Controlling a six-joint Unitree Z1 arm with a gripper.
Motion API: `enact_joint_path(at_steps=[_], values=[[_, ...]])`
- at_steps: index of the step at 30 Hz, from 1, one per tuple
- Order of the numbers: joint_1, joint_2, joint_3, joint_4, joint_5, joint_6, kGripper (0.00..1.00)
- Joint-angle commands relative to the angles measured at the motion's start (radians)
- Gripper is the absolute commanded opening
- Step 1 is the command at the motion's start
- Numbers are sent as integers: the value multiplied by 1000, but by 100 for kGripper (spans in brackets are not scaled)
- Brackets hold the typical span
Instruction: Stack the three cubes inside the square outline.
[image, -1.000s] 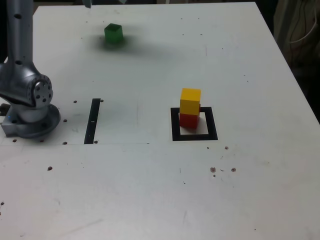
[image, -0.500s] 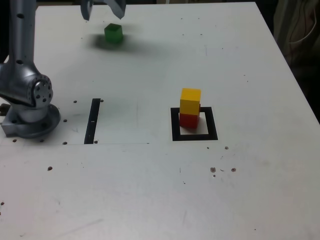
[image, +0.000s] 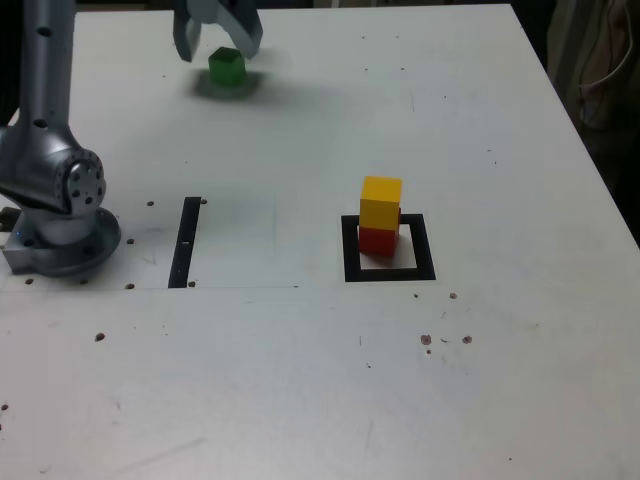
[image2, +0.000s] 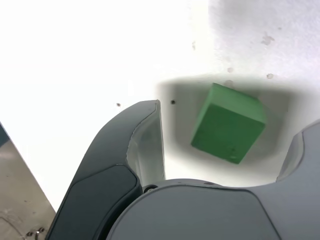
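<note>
A white counter (image: 300, 380) fills nearly the whole exterior view, its surface scuffed and dotted with small dark specks and holes, a cluster of them sitting in the lower right of centre. A thin black strip (image: 186, 242) lies flat on it at the middle left of the frame, running from top to bottom. A faint thin line crosses the counter sideways just below the strip's lower end. Beyond the counter's right edge, in the upper right corner, dark clutter with pale cables (image: 600, 60) shows, too dim to make out.
</note>
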Motion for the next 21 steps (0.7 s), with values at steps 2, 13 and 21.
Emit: enact_joint_path(at_steps=[2,13,21], values=[[-3,10,3,-11,3,1,90],[2,3,68,-84,10,53,84],[3,-2,76,-97,-11,78,80]])
